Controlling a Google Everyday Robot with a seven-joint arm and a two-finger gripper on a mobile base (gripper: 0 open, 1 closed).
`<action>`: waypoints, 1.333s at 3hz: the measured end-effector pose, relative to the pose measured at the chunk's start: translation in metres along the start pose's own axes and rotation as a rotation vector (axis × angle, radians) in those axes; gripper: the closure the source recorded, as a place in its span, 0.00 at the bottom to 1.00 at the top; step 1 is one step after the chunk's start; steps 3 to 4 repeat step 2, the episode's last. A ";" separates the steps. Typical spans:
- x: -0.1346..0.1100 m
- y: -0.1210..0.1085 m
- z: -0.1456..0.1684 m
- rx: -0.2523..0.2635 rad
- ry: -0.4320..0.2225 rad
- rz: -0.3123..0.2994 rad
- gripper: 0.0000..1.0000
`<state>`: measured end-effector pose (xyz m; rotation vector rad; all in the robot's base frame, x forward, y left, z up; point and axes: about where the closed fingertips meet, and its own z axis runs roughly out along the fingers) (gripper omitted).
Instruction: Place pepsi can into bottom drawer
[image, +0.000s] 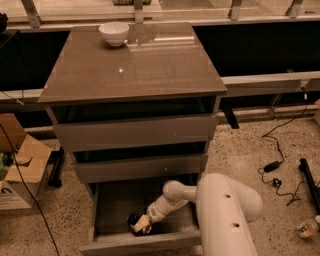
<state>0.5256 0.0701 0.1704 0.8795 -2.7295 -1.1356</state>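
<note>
The bottom drawer (102, 210) of the grey-brown cabinet is pulled open. The pepsi can (133, 219) shows as a small dark blue shape in the drawer near the front. My white arm reaches down into the drawer from the right, and the gripper (140, 224) is at the can, partly covering it. Whether the can rests on the drawer floor or is held just above it cannot be told.
A white bowl (114, 33) stands at the back left of the cabinet top (135, 65). The two upper drawers are slightly ajar. A cardboard box (20, 165) sits on the floor at left. Black cables (272, 167) lie on the floor at right.
</note>
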 end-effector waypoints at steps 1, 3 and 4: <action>0.000 0.000 0.000 0.000 0.000 0.000 0.00; 0.000 0.000 0.000 0.000 0.000 0.000 0.00; 0.000 0.000 0.000 0.000 0.000 0.000 0.00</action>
